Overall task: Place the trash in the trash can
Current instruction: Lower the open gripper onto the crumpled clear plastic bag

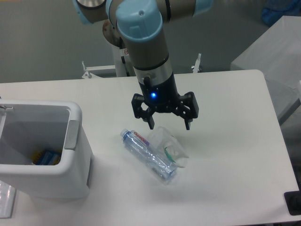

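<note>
Trash can [70, 155] holding a blue-yellow item [46, 157], gripper [170, 124] spread apart above wrapper [170, 145], bottle [148, 156]

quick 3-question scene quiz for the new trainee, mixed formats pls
1. True or false: the bottle lies on its side on the table.
2. Which piece sits most directly under the open end effector? A) bottle B) wrapper C) trash can
3. Fill in: the trash can's grey tab is on the side that faces the ____.

Key
1. True; it lies diagonally, blue cap toward the trash can.
2. B; the crumpled wrapper lies just below the spread fingers, against the bottle.
3. Bottle; the tab is on the rim nearest the trash.
</note>
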Robot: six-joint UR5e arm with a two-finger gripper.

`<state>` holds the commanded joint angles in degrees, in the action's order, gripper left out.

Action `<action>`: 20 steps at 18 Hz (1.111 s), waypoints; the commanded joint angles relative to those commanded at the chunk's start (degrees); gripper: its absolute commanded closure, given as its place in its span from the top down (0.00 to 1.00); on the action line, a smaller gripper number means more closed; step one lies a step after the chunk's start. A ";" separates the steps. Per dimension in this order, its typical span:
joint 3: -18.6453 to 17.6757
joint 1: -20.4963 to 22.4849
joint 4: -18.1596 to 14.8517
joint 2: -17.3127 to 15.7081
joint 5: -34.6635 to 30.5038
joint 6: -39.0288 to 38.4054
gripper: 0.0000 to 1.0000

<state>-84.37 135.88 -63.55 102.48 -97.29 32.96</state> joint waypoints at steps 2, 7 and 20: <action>-0.70 0.00 -0.17 0.00 0.00 0.00 1.00; -5.53 0.09 -0.09 -0.18 0.79 -0.09 1.00; -17.76 3.60 5.89 3.24 0.70 -10.11 1.00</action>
<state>-102.13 139.48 -57.66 105.72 -96.59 22.85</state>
